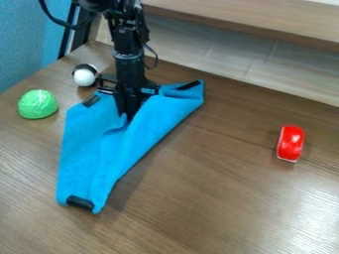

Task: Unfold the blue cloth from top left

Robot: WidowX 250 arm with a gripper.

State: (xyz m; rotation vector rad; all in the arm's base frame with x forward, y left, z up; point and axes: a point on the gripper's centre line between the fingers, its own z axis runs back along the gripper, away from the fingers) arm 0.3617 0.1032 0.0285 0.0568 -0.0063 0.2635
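Observation:
My gripper (128,115) hangs over the upper part of the blue cloth (96,149), its fingers close together and shut on a raised pinch of fabric. Creases run out from the fingertips. The cloth lies partly folded on the table, wide at the top and narrowing to a lower end at the left. Black patches show at its upper left corner, its upper right corner and its bottom end. A folded layer runs slantwise along the right side, from the upper right corner down to the bottom.
On the wooden table (218,198), a green rounded object (37,104) sits left of the cloth, and a white and black ball (84,75) is just above its upper left corner. A red toy (290,143) lies far right. A wooden ledge (265,30) borders the back.

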